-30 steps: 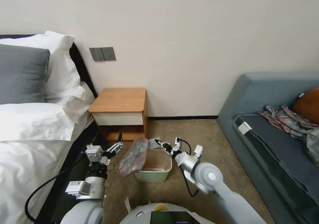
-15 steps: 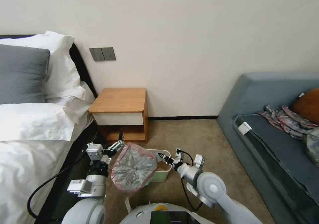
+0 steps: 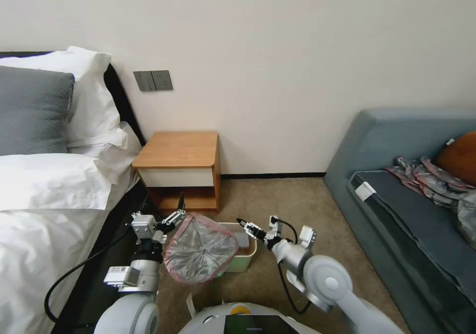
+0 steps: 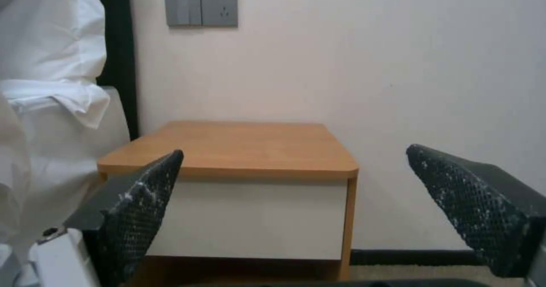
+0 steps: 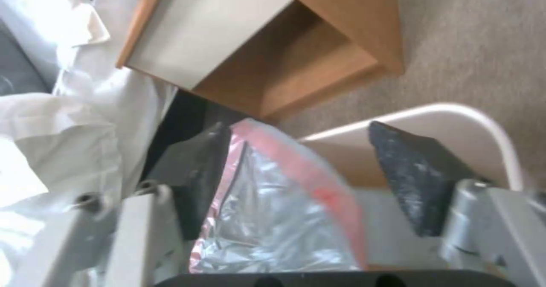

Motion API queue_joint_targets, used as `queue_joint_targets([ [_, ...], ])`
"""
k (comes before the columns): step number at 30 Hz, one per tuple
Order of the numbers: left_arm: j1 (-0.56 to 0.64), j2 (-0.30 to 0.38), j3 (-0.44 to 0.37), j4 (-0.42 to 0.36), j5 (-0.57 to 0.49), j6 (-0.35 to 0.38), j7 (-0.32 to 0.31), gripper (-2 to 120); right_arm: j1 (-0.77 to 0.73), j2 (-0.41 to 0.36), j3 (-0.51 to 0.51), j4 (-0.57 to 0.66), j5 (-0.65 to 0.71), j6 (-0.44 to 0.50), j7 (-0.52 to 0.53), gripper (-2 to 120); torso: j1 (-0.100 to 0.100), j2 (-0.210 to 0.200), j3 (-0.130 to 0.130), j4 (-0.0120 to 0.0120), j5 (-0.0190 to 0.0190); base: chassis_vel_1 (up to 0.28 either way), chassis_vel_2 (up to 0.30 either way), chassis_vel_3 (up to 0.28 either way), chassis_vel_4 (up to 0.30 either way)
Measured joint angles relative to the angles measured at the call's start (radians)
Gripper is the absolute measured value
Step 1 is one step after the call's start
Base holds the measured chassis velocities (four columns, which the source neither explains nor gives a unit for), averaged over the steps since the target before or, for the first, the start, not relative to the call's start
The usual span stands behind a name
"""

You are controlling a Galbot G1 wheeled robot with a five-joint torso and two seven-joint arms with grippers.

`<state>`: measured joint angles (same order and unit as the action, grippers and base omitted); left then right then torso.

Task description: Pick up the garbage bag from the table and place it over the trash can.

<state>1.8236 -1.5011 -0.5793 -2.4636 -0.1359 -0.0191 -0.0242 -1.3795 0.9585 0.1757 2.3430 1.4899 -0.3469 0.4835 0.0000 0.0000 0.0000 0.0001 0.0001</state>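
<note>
The garbage bag (image 3: 201, 252), grey shiny film with a pink rim, lies spread over the left side of the trash can (image 3: 246, 263) on the carpet. My left gripper (image 3: 179, 209) stands open by the bag's upper left edge, and the left wrist view shows its fingers (image 4: 142, 197) wide apart with nothing between them, facing the table (image 4: 239, 144). My right gripper (image 3: 244, 223) hovers open above the can's far rim. In the right wrist view the bag (image 5: 273, 218) and the can's rim (image 5: 455, 112) lie beyond the open right gripper (image 5: 298, 129). The table (image 3: 178, 149) stands against the wall, its top bare.
A bed (image 3: 44, 215) with white linen runs along the left, close to my left arm, and a black cable (image 3: 74, 274) hangs beside it. A grey-blue sofa (image 3: 411, 200) with a pile of more grey, pink-rimmed plastic bags stands on the right. Carpet lies open between can and sofa.
The bag, first hanging narrow between the grippers, has spread wide and settled onto the can's left side. My right gripper has drawn a little to the right, away from the bag.
</note>
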Motion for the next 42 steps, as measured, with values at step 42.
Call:
queue_joint_targets([
  [42,0.028,0.015,0.128,0.281,0.129,0.026,-0.150,53,-0.071,0.063,0.072,0.043,-0.170,0.091,-0.034,100,0.000,0.000,0.000,0.0000,0.0000,0.000,0.000,0.000,0.000],
])
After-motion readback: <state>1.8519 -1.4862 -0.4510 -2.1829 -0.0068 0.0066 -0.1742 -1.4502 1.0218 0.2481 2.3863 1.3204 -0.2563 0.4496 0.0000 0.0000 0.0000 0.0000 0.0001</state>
